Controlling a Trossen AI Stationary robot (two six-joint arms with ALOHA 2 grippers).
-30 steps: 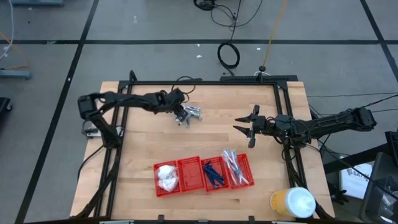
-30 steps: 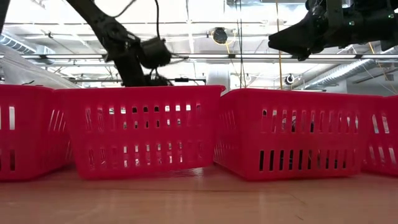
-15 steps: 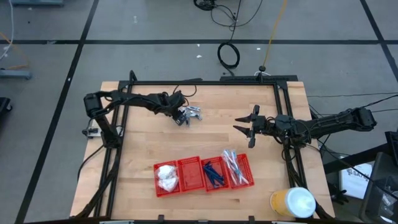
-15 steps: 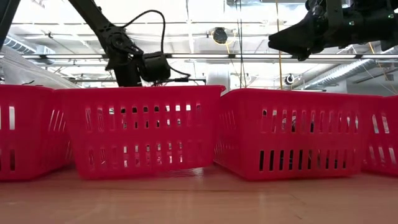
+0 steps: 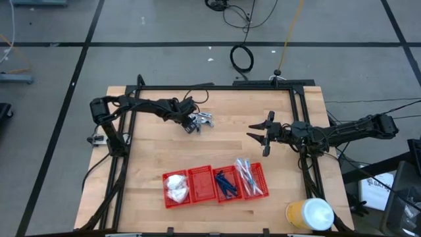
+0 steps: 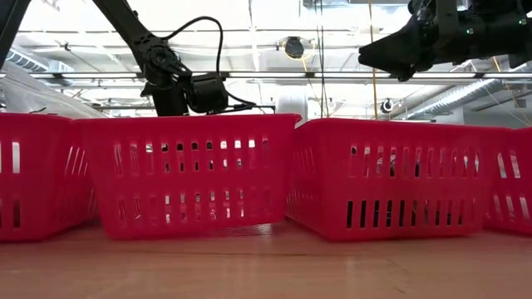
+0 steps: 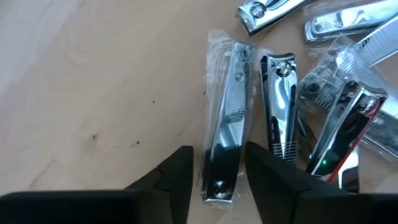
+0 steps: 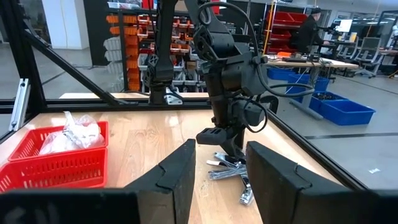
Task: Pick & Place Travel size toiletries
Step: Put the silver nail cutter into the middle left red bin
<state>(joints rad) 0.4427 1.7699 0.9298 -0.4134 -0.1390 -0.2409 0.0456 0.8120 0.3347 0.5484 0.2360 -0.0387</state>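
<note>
Fingers of our left gripper (image 7: 214, 180) stand open around one wrapped nail clipper (image 7: 226, 124) on the table's far side; its long axis runs straight ahead between them.

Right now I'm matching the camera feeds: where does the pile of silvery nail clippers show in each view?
High view: clippers pile at the left end effector, table's far half.
Low view: hidden behind the red baskets.
Left wrist: centre to right side.
Right wrist: centre.
Shared landmark: the left end effector.
</note>
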